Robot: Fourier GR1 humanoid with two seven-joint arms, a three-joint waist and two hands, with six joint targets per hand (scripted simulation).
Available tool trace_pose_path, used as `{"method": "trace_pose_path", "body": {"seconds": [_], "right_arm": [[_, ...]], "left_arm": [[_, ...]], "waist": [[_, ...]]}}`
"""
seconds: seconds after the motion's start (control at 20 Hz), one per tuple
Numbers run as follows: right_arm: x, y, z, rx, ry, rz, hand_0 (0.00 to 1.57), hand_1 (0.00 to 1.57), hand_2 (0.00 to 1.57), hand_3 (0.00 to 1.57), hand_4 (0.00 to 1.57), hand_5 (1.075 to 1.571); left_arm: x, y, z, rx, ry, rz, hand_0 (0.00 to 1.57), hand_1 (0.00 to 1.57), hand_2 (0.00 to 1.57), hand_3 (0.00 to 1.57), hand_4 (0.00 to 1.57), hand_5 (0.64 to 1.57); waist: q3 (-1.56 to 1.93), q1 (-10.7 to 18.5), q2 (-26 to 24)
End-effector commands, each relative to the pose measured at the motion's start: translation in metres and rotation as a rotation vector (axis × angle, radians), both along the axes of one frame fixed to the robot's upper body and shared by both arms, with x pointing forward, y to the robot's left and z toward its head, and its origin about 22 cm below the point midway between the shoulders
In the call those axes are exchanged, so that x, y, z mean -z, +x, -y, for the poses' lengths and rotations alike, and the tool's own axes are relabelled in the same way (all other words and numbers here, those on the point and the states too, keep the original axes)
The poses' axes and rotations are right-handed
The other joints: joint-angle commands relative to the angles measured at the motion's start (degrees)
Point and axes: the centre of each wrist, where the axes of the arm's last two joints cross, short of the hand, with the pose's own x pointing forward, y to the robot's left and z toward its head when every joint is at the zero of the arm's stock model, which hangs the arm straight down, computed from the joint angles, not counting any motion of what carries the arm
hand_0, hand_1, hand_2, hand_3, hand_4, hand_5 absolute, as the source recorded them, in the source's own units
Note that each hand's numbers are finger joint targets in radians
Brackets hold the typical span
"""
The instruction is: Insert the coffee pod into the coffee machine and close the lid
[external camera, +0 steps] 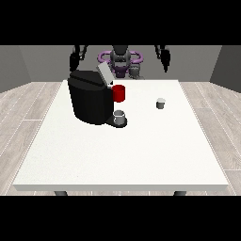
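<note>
A black coffee machine [89, 96] stands on the left half of the white table [122, 150], its grey lid [104, 74] tilted up and open. A small grey cup [119, 116] rests on its drip base, and a red part [119, 93] shows at its right side. The small grey coffee pod [160, 103] stands alone on the table, right of the machine. Both hands hang raised behind the table's far edge: the hand at the view's left [74, 61] above the machine's back, the hand at the view's right [165, 61] well behind the pod. Neither holds anything.
The robot's torso [120, 60] with purple parts sits behind the table's far edge. Wooden floor surrounds the table. White tabletop stretches in front of the machine and the pod.
</note>
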Motion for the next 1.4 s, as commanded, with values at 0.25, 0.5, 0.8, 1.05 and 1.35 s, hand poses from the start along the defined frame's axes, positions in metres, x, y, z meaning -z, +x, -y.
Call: {"method": "trace_pose_path", "body": {"seconds": [0.25, 0.5, 0.8, 1.05, 1.35], "right_arm": [[0.029, -0.028, 0.0, -0.076, 0.039, -0.037, 0.0, 0.0, 0.0, 0.0, 0.13, 1.571], [-0.013, 0.006, -0.011, 0.078, 0.087, 0.148, 0.0, 0.0, 0.0, 0.0, 0.18, 1.571], [-0.007, 0.006, -0.034, 0.023, 0.112, 0.223, 0.0, 0.0, 0.0, 0.0, 0.16, 1.571], [-0.03, 0.014, -0.049, -0.023, 0.101, 0.255, 0.0, 0.0, 0.0, 0.0, 0.19, 1.571], [-0.054, 0.023, -0.053, -0.055, 0.111, 0.288, 0.0, 0.0, 0.0, 0.0, 0.28, 1.571]], "left_arm": [[0.025, -0.016, -0.031, 0.074, -0.074, 0.078, 0.0, 0.0, 0.0, 0.0, 0.31, 1.571], [0.006, 0.011, -0.06, 0.056, 0.182, 0.081, 0.0, 0.0, 0.0, 0.0, 0.0, 1.571], [-0.022, 0.051, -0.092, 0.052, 0.171, -0.012, 0.0, 0.0, 0.0, 0.0, 0.0, 1.571], [-0.029, 0.075, -0.109, 0.02, 0.219, -0.073, 0.0, 0.0, 0.0, 0.0, 0.0, 1.571], [-0.016, 0.089, -0.127, -0.051, 0.241, -0.084, 0.0, 0.0, 0.0, 0.0, 0.0, 1.571]], "waist": [[0.47, -0.2, -2.1], [0.47, -3.2, 1.0], [0.48, -6.2, 4.8], [0.47, -8.8, 7.2], [0.44, -10.6, 11.6]]}}
